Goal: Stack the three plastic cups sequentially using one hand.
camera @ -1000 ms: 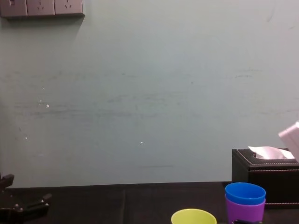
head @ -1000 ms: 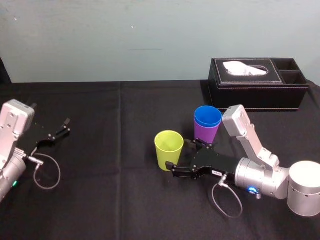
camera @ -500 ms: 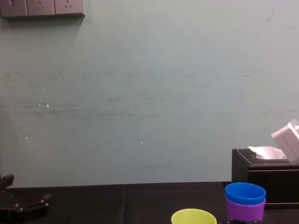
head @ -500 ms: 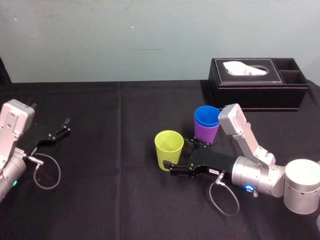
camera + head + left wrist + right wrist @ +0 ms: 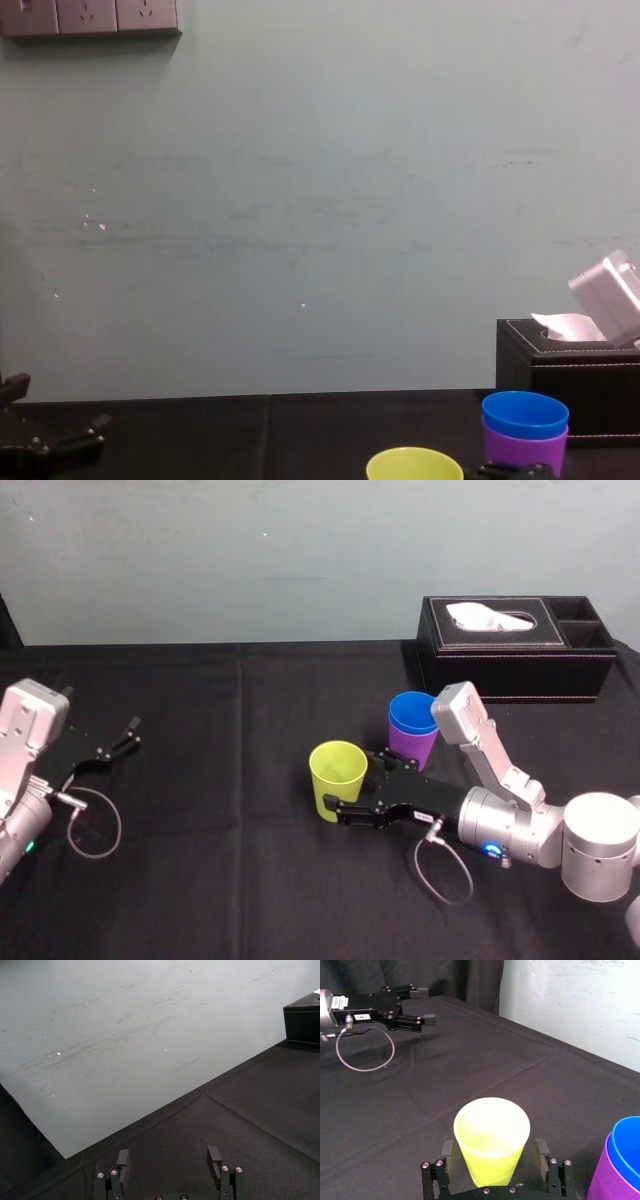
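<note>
The yellow-green cup (image 5: pixel 338 778) stands upright on the black cloth, a little right of centre. My right gripper (image 5: pixel 352 783) is open, low over the table, with one finger on each side of this cup. In the right wrist view the cup (image 5: pixel 491 1140) sits between the fingers (image 5: pixel 541 1152) with a small gap on both sides. Just behind and to the right, the blue cup (image 5: pixel 413 712) is nested in the purple cup (image 5: pixel 411 748). My left gripper (image 5: pixel 128 735) rests open at the far left, its fingers (image 5: pixel 214 1155) apart with nothing between them.
A black stitched tissue box (image 5: pixel 515 645) stands at the back right, behind the nested cups. A looped cable (image 5: pixel 95 825) lies by the left arm. The black table cloth (image 5: pixel 220 860) stretches between the two arms.
My right gripper has slid left, bringing its fingers farther around the yellow-green cup. The cups and the left arm have not moved.
</note>
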Tool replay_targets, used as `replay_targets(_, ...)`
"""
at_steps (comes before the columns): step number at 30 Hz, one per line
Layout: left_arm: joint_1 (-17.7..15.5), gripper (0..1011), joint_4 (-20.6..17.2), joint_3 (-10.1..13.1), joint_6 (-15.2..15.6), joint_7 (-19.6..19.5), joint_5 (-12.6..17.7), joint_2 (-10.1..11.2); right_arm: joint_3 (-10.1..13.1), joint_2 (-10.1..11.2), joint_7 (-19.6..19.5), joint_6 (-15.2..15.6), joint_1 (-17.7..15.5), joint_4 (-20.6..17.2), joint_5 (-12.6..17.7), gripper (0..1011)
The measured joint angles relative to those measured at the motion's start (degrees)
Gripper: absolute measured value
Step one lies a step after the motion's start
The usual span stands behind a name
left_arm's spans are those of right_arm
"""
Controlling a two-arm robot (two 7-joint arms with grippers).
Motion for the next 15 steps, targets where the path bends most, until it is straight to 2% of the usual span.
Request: replay_targets(15,0.0,1010,0.0,0.0,0.0,0.0,0.0,0.0,-0.56,-1.81,0.44,-0.44,2.5,3.59,-0.8,1003)
